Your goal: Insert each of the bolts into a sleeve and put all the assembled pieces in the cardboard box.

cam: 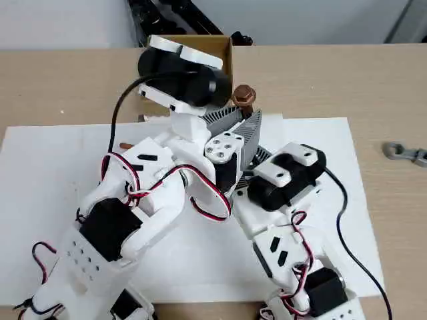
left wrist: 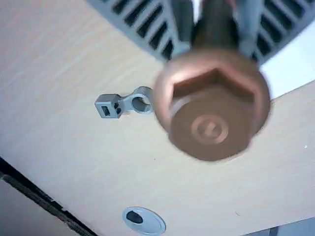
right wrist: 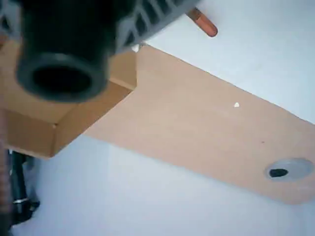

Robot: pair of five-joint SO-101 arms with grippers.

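Note:
My left gripper point(cam: 240, 115) is shut on a copper bolt point(cam: 243, 96) with a hex head, held just right of the cardboard box point(cam: 225, 48) at the table's back. In the left wrist view the bolt's head point(left wrist: 211, 113) faces the camera and its shank runs up between the grey fingers point(left wrist: 177, 19). My right gripper point(right wrist: 74, 17) is shut on a black sleeve point(right wrist: 61, 56), whose open bore faces the camera. The cardboard box point(right wrist: 49, 130) lies beyond it. The right gripper point(cam: 257, 159) sits close under the left one. A second copper bolt point(right wrist: 202, 22) lies on the white sheet point(cam: 333, 153).
A grey metal wrench-like part point(cam: 403, 152) lies on the bare wood at the right, and it appears too in the left wrist view point(left wrist: 123, 104). A round cable hole point(left wrist: 142, 220) is set in the tabletop. Both arms crowd the middle of the sheet.

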